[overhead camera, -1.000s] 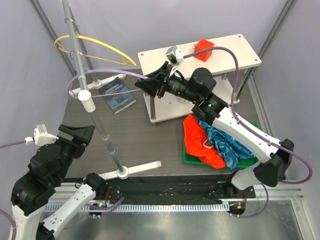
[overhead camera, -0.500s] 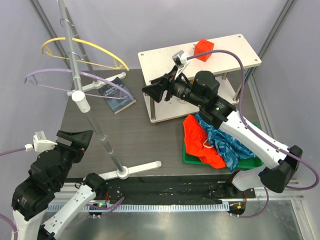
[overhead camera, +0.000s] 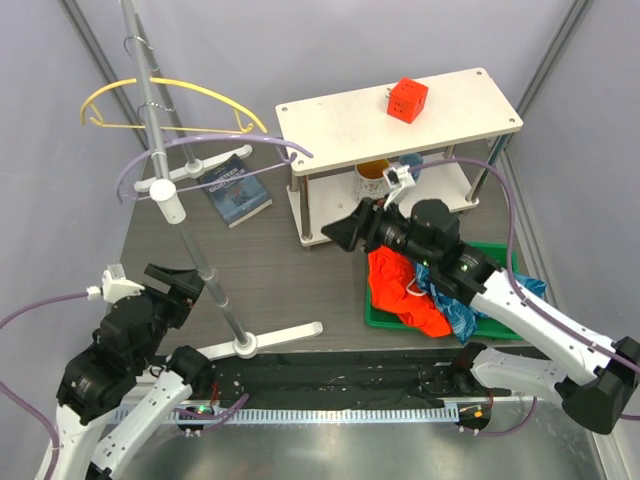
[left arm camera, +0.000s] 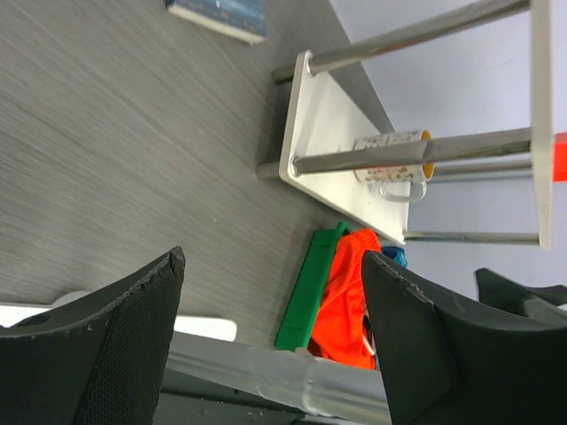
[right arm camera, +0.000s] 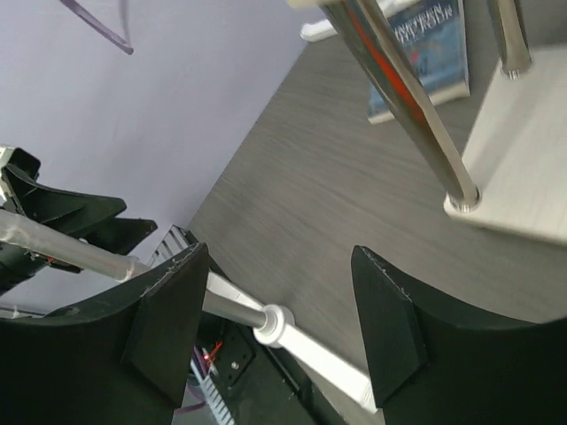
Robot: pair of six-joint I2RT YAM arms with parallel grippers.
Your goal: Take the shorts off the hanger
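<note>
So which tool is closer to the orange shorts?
Right. The right tool hovers just beside the orange shorts; the left tool sits across the table, beyond the rack pole.

The shelf [overhead camera: 450, 110] is pale matt board on shiny metal legs, and the mug [overhead camera: 372, 180] under its top looks glazed. The table [overhead camera: 290, 270] around it is dark, matt wood grain. Left of the shelf, the pole [overhead camera: 190, 225] is polished metal. Just in front of the shelf, the orange shorts [overhead camera: 395, 290] and blue-teal shorts [overhead camera: 460, 320] are soft crumpled cloth in a smooth green plastic tray [overhead camera: 385, 318]. The left gripper [left arm camera: 270, 257] has matt, grainy black fingers [left arm camera: 115, 336].
</note>
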